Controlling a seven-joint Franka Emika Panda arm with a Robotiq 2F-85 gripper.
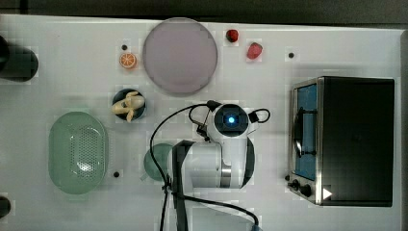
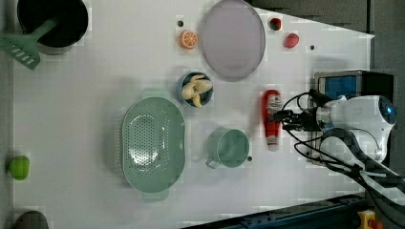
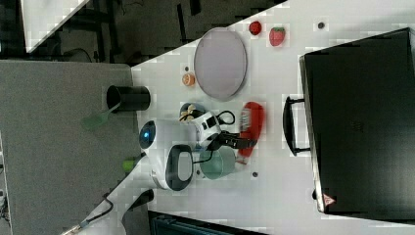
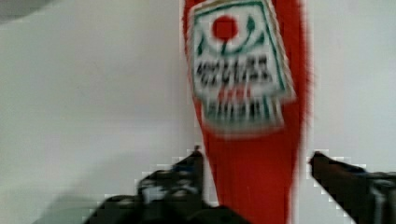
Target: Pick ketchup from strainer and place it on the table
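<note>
**Ketchup on table, claw spread around it**

Wrist view, closest: gripper (image 4: 254, 170) fingers apart, one each side of the ketchup (image 4: 252, 177), gap showing on one side. Label is white with a green border and a red dot; the dark lettering is too blurred to read.

Left view: ketchup (image 2: 272, 117) lies flat on the table (image 2: 71, 119), at 2 o'clock from the cup (image 2: 229, 148), gripper (image 2: 286, 120) at its edge. Strainer (image 2: 153, 143) sits at 9 o'clock from the cup, well apart from the bottle.

Count: one ketchup, one strainer, one cup, one plate (image 2: 232, 38), two strawberries (image 2: 291, 40).

The top view has the arm above the bottle's spot; strainer (image 1: 77, 151) sits at its 9 o'clock.
</note>
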